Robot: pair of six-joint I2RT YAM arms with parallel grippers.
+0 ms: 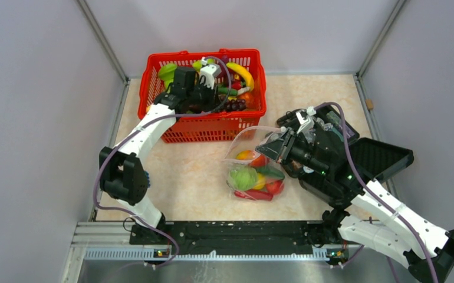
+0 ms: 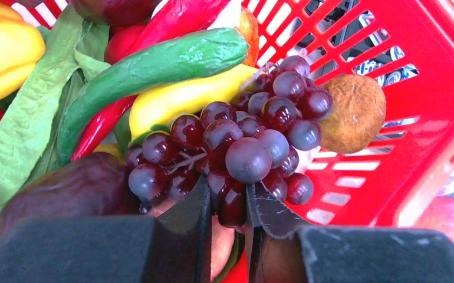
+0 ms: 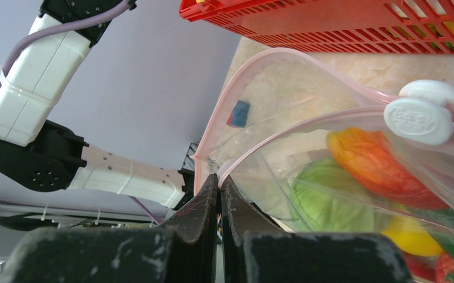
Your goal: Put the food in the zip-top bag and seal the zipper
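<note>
Partway, we reckon: the bag [image 1: 241, 144], just beside the basket [image 1: 213, 127], already holds several foods. Our left tool [image 2: 227, 206] clamps grapes [image 2: 236, 141] inside the basket; our right tool [image 3: 220, 188] pinches the bag's open, unsealed zipper [image 3: 366, 109].

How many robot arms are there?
2. The left arm reaches into the red basket, jaws shut on the purple grapes; the right arm pinches the mouth edge of the zip-top bag.

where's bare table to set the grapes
Widest bare patch: marble tabletop between the white left arm, red lattice basket and clear zip-top bag. Another behind the open black case, right of the basket. Crowded between bag and case.
</note>
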